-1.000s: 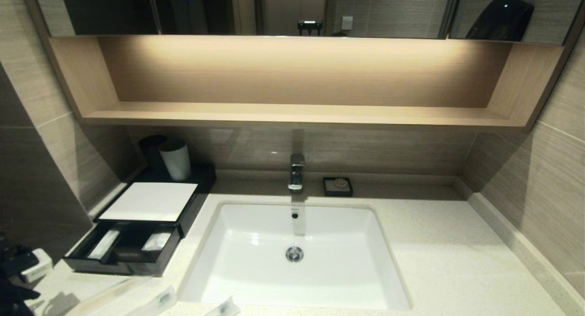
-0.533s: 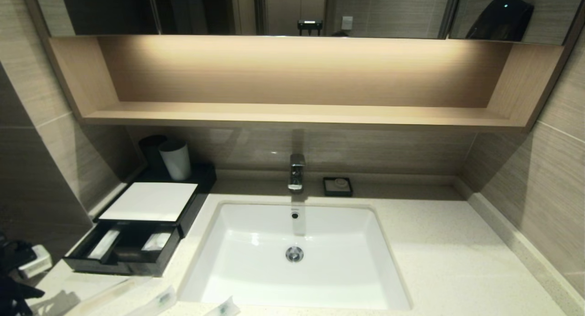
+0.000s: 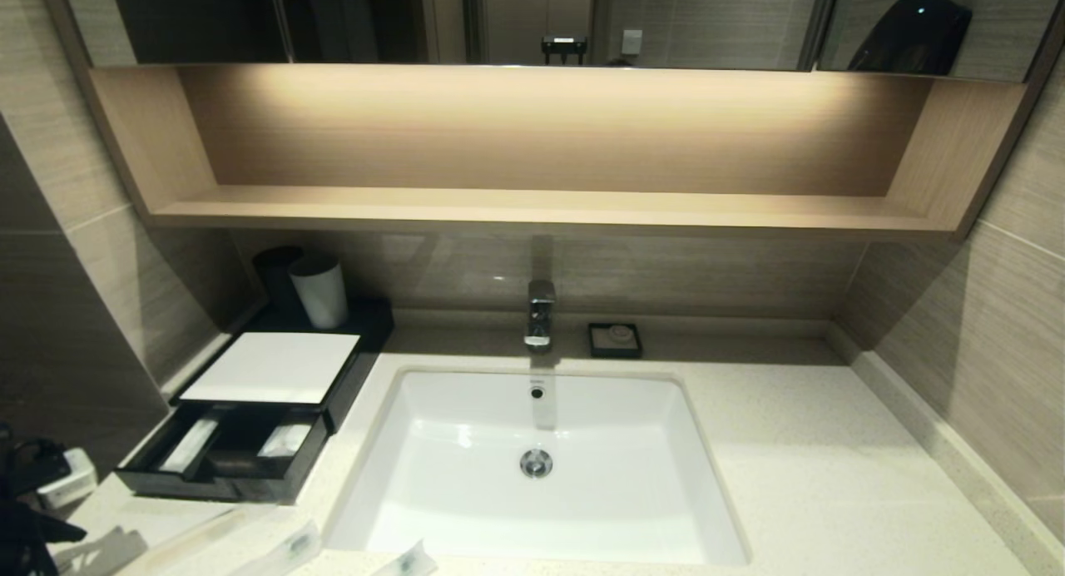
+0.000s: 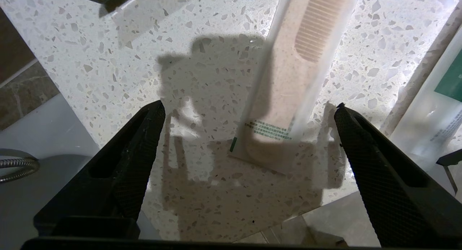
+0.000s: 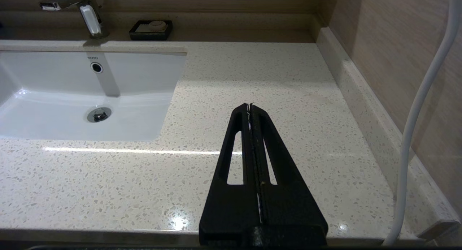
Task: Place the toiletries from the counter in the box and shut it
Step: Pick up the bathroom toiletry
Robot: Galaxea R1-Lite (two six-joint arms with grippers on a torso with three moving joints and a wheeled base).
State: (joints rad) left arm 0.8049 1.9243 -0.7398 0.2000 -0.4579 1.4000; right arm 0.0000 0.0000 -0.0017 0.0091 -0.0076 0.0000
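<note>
Presently the left gripper (image 4: pixel 249 111) is hovering over the speckled bench (image 4: pixel 108 62) at its near left corner, its jaws standing wide apart around a wrapped comb packet (image 4: pixel 288 83) without touching it, while two more packets (image 3: pixel 291 547) are lying along the front edge. Behind them the black box (image 3: pixel 270 368) is sitting with its drawer (image 3: pixel 225 455) pulled out beside the basin (image 3: pixel 541 468). Off to the right, the right gripper (image 5: pixel 249 106) is resting over bare bench, jaws pressed together on nothing.
</note>
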